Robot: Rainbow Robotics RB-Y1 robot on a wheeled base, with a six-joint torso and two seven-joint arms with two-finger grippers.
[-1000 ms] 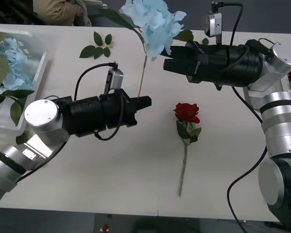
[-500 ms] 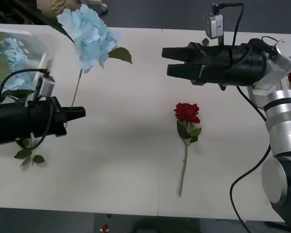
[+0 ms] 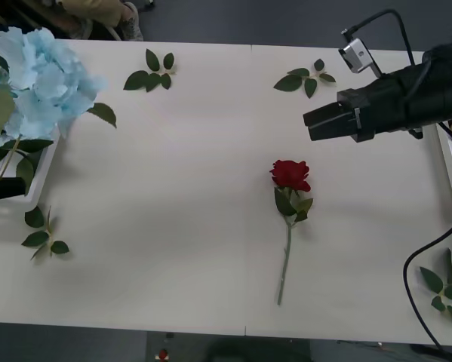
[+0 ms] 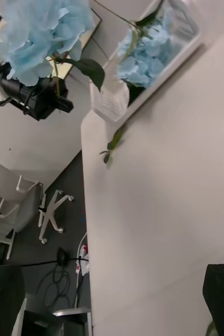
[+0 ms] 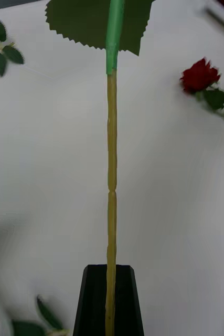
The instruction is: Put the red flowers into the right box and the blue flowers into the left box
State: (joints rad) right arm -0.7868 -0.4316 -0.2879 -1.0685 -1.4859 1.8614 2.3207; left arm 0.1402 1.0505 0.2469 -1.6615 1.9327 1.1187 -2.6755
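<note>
Blue flower (image 3: 41, 79): your left gripper (image 5: 110, 299) pinches its stem between closed black fingers, bloom raised above gripper, over left box (image 4: 188, 39) holding more blue blooms. Red rose (image 3: 290, 175) lies flat on table (image 3: 173, 226), below and left of your right gripper (image 3: 320, 123), fingers spread apart, holding nothing.

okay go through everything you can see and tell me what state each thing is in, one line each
Left gripper: shut on the blue flower's stem.
Blue flower: held upright, bloom over the left box.
Left box: already holds blue flowers.
Red rose: lying flat on the table, untouched.
Right gripper: raised above the table, holding nothing.
</note>
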